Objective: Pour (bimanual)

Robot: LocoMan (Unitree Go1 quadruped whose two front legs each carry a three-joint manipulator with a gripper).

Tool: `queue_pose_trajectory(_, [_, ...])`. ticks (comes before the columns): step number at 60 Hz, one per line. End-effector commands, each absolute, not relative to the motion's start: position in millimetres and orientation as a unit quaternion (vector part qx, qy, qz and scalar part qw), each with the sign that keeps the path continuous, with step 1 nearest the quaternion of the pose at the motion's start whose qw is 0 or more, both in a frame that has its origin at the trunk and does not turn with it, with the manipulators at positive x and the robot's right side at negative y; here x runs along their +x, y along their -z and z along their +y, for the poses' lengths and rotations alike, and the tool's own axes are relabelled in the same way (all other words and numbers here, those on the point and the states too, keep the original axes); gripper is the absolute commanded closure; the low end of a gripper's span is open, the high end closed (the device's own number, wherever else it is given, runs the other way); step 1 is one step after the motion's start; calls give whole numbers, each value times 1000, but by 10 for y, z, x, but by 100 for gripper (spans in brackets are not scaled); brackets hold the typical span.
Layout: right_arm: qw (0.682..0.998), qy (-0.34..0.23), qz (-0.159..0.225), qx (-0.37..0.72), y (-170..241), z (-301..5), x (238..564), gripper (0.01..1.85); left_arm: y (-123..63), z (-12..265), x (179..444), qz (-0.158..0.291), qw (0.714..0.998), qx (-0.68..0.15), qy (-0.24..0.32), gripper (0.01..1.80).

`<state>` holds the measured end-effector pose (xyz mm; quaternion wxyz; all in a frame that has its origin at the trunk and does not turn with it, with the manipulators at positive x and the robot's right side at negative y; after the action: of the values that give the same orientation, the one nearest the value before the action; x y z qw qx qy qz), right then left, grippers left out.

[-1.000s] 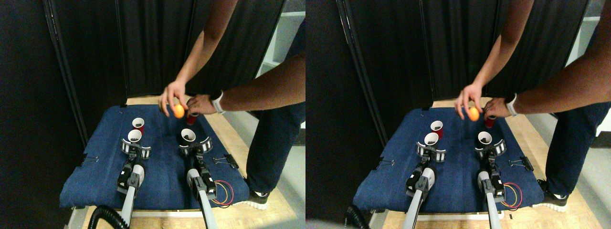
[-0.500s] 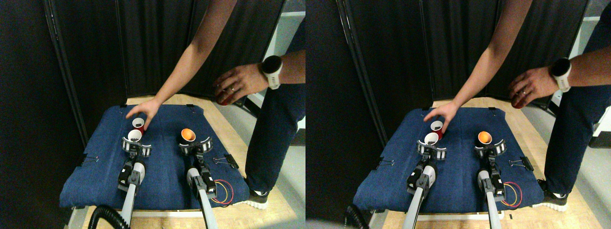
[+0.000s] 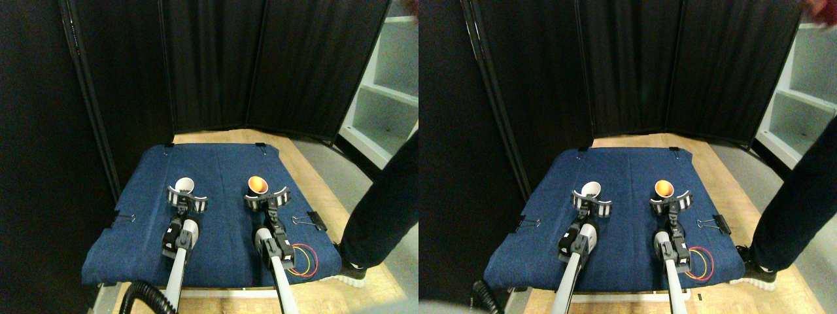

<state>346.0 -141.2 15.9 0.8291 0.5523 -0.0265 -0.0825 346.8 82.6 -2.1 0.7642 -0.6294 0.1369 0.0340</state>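
Pour not yet begun. Ball cup (image 3: 257,186) stands just beyond right gripper (image 3: 266,197), empty cup (image 3: 184,186) just beyond left gripper (image 3: 186,199); finger closure cannot be told. A firm grasp and lift are called for next.

The scene is dim and low in contrast, with the black curtains (image 3: 261,65) behind the blue cloth (image 3: 216,216) swallowing nearly all detail. The brightest area lies right of the cloth, where pale shelves (image 3: 386,98) catch soft light. The cloth itself is evenly lit, with only faint shadows. Vertical lines left of the cloth lean from wide-angle distortion. Fine detail looks soft and slightly grainy throughout.
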Motion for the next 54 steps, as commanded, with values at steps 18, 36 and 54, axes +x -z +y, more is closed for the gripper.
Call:
queue_pose_trajectory(18, [738,52,-8,672,-49,-1451,3540,49,118,884,3491,116,727,-676,-27,36])
queue_pose_trajectory(36, [710,53,-2,702,67,-1470,3601,37,262,1057,3498,98,702,-705,-26,35])
queue_pose_trajectory(54, [707,51,0,706,122,-1441,3587,40,327,1080,3462,95,700,-707,-32,34])
